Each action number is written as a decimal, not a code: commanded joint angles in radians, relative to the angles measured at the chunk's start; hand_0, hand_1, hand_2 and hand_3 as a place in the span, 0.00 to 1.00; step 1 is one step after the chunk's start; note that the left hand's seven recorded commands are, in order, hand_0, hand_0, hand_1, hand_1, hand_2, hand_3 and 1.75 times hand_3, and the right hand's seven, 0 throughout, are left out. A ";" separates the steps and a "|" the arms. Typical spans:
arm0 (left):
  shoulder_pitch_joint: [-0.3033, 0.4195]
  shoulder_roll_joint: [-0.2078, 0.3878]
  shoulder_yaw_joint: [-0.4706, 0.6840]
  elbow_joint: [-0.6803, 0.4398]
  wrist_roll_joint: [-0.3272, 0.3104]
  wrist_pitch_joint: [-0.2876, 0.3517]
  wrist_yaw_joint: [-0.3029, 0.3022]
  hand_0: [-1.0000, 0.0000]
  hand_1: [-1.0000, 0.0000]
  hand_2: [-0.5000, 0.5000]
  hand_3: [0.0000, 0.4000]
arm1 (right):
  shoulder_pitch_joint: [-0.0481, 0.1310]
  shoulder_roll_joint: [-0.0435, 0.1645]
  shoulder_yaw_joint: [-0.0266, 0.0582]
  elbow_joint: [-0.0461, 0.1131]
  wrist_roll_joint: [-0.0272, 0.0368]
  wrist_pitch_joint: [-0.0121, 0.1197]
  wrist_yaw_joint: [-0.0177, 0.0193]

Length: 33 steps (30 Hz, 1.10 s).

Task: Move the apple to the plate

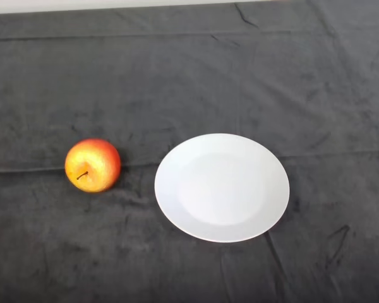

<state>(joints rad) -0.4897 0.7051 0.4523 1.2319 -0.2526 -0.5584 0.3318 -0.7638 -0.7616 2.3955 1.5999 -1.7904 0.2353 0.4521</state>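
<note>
Plate (pixel 222 187): white, round, nearest the camera, flat on the dark-clothed surface (pixel 189 76), nothing on it.
Apple (pixel 92 165): red-yellow, stem showing, on the cloth at the plate's 9 o'clock, near but apart.

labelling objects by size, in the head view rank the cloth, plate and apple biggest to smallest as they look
1. cloth, covering nearly the whole view
2. plate
3. apple, clearly the smallest

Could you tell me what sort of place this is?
Probably a staged tabletop test setup, not a real kitchen: a dark cloth covers the table, with only a white plate and an apple on it.
</note>
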 commanded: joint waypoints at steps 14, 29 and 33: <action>-0.046 0.049 0.037 0.049 0.021 -0.021 -0.012 1.00 1.00 0.50 0.00 | -0.046 -0.018 0.0124 -0.031 0.0032 -0.003 0.0135; -0.066 0.035 0.005 0.044 0.059 -0.018 -0.004 1.00 1.00 0.50 0.00 | -0.046 -0.018 0.0124 -0.031 0.0032 -0.003 0.0135; -0.077 0.028 -0.012 0.042 0.077 -0.016 -0.002 1.00 1.00 0.50 0.00 | -0.046 -0.018 0.0124 -0.031 0.0033 -0.003 0.0135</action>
<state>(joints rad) -0.5027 0.7048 0.4435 1.2319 -0.2079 -0.5583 0.3257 -0.7638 -0.7616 2.3956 1.5999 -1.7904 0.2353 0.4521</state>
